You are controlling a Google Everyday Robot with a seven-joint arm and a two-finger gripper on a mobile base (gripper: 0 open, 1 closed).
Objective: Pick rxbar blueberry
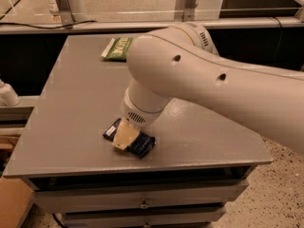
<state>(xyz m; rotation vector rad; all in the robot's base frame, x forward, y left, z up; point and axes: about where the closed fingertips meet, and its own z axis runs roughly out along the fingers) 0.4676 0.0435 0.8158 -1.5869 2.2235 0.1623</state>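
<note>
The rxbar blueberry (143, 145) is a small flat bar in a dark navy wrapper. It lies near the front edge of the grey table (76, 103), left of centre. My gripper (125, 137) is right down on the bar; its cream tip covers the bar's middle, so only the bar's two ends show. The big white arm (204, 80) reaches in from the right and hides the rest of the gripper.
A green chip bag (118, 49) lies at the table's far edge, partly behind the arm. Drawers (142, 203) sit below the tabletop. A cardboard box (12, 203) stands on the floor at the lower left. A rail runs behind the table.
</note>
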